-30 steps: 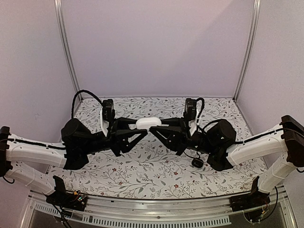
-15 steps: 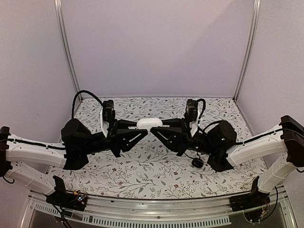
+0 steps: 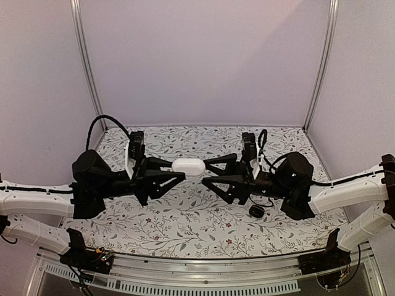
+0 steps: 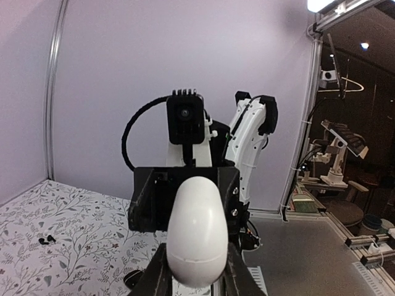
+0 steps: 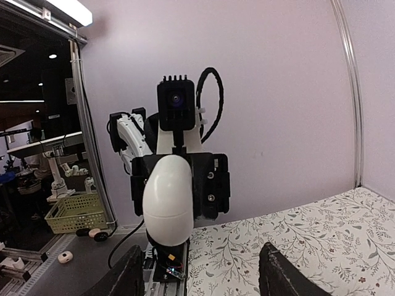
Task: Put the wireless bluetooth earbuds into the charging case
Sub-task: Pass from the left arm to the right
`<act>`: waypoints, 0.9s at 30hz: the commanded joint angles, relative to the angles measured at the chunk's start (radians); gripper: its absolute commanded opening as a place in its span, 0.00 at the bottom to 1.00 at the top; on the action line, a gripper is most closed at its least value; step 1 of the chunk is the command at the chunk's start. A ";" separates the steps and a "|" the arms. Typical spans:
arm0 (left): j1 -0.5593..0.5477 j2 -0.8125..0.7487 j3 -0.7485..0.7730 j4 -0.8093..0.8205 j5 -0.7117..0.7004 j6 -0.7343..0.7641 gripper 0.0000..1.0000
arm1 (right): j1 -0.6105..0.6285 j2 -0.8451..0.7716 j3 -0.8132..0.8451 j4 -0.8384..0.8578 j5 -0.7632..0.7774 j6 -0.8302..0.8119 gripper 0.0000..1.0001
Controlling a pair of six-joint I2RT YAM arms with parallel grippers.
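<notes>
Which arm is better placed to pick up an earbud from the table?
Right: the right fingers stand open and empty, while the left fingers are shut on the white case.

The left tool (image 3: 177, 168) clamps a white pebble-shaped case (image 3: 190, 167) above the floral counter (image 3: 185, 229). The right tool (image 3: 206, 172) stands spread just beside it. A black rounded case (image 3: 256, 211) lies on the counter by the right arm.

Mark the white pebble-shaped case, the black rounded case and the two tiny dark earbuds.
White pebble-shaped plastic case (image 3: 188, 166): top view, middle of its shell.
Black rounded case (image 3: 256, 211): top view, its upper face.
Two tiny dark earbuds (image 4: 42, 240): left wrist view, the left piece.
</notes>
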 commanded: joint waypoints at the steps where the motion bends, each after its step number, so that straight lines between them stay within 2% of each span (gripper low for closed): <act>1: 0.027 -0.050 0.021 -0.256 0.052 0.067 0.00 | -0.028 -0.132 0.046 -0.407 -0.042 -0.143 0.62; 7: 0.031 -0.064 0.021 -0.386 0.073 0.108 0.00 | -0.032 -0.166 0.159 -0.770 -0.085 -0.242 0.62; 10: 0.030 -0.056 0.038 -0.433 0.073 0.137 0.00 | -0.034 -0.135 0.210 -0.853 -0.115 -0.249 0.61; 18: 0.030 -0.038 0.059 -0.439 0.093 0.143 0.00 | -0.034 -0.073 0.236 -0.903 -0.212 -0.253 0.56; 22: 0.030 -0.034 0.059 -0.435 0.102 0.137 0.00 | -0.034 -0.063 0.246 -0.906 -0.236 -0.258 0.48; 27: 0.030 -0.033 0.060 -0.438 0.110 0.136 0.00 | -0.034 -0.063 0.251 -0.899 -0.254 -0.259 0.51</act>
